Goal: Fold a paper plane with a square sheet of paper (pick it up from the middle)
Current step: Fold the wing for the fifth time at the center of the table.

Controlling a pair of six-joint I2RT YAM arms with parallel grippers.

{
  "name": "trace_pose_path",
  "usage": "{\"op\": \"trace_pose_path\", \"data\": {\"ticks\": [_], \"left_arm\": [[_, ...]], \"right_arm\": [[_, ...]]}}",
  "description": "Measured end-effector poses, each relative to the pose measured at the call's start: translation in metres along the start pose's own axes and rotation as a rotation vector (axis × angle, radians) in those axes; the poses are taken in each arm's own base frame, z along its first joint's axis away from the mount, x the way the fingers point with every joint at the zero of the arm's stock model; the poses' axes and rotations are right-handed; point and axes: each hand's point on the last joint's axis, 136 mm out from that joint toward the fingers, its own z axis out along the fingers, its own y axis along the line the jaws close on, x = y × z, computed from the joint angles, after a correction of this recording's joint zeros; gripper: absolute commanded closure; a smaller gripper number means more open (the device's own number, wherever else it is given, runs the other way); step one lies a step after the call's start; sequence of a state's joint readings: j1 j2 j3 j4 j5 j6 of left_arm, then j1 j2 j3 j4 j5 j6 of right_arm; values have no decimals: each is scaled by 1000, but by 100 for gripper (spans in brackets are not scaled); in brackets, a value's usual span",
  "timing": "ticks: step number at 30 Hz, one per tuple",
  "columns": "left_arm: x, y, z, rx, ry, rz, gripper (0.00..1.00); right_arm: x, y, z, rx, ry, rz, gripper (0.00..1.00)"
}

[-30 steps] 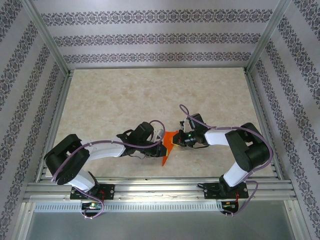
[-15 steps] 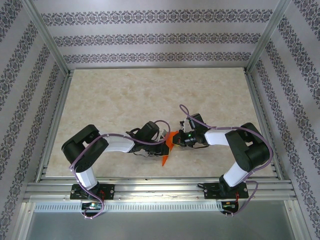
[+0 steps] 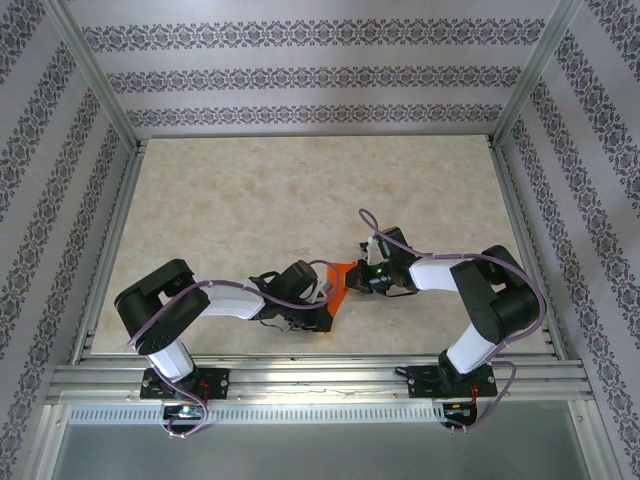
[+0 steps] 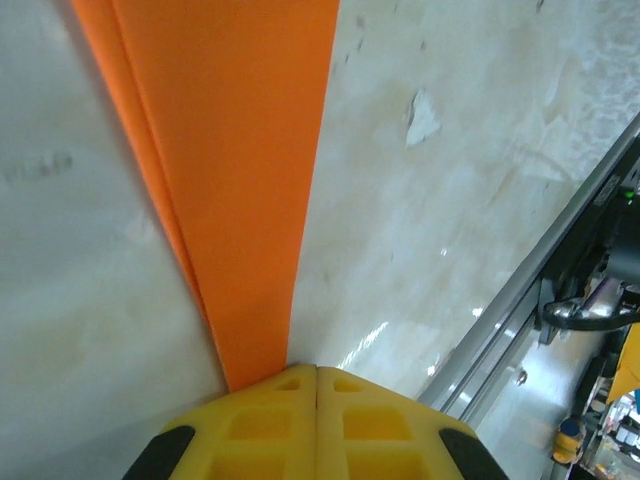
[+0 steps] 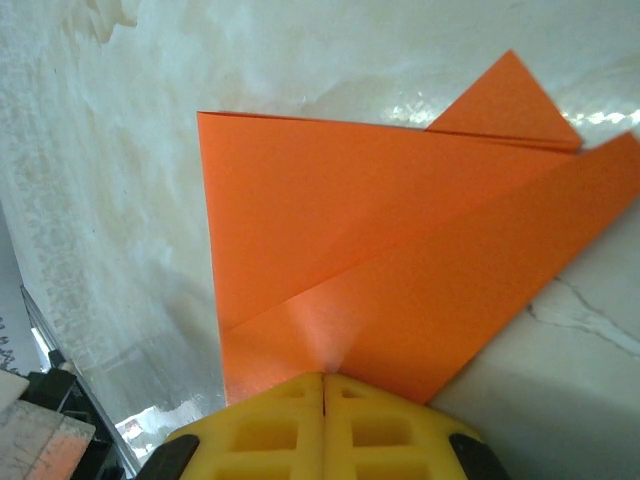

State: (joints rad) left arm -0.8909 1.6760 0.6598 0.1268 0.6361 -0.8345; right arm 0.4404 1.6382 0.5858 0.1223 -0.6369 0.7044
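The square sheet of paper (image 3: 339,281) lies folded on the table near the front middle, bright orange and narrowing toward the near edge. In the left wrist view the paper (image 4: 240,170) is a long narrow strip with layered edges, and its pointed end runs under my left gripper (image 4: 316,368), whose yellow jaws are shut and rest on it. My right gripper (image 5: 323,376) is also shut, its tips pressed on the wider end of the paper (image 5: 380,260), where diagonal folds and a small flap show. From above, the left gripper (image 3: 324,305) and right gripper (image 3: 352,278) meet at the paper.
The marbled table top (image 3: 250,200) stretches open behind the arms. An aluminium rail (image 3: 320,372) runs along the near edge, close to the left gripper, and shows as the rail (image 4: 540,290) in the left wrist view. Patterned walls enclose the other three sides.
The left arm has folded in and its shut gripper has slid along the paper toward the near edge, covering the pointed end. The right arm has stayed still.
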Motion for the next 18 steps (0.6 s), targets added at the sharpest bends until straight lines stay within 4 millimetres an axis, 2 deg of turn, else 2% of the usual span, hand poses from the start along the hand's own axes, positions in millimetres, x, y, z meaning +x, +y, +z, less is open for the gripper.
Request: {"op": "trace_pose_path", "data": {"ticks": [5, 8, 12, 15, 18], "left_arm": [[11, -8, -7, 24, 15, 15, 93], [6, -24, -18, 59, -20, 44, 90], [-26, -36, -35, 83, -119, 36, 92], [-59, -31, -43, 72, -202, -5, 94], [-88, -28, -39, 52, -243, -29, 96]], "right_arm": [[0, 0, 0, 0, 0, 0, 100], [0, 0, 0, 0, 0, 1, 100], [0, 0, 0, -1, 0, 4, 100], [0, 0, 0, -1, 0, 6, 100], [0, 0, 0, -1, 0, 7, 100]]}}
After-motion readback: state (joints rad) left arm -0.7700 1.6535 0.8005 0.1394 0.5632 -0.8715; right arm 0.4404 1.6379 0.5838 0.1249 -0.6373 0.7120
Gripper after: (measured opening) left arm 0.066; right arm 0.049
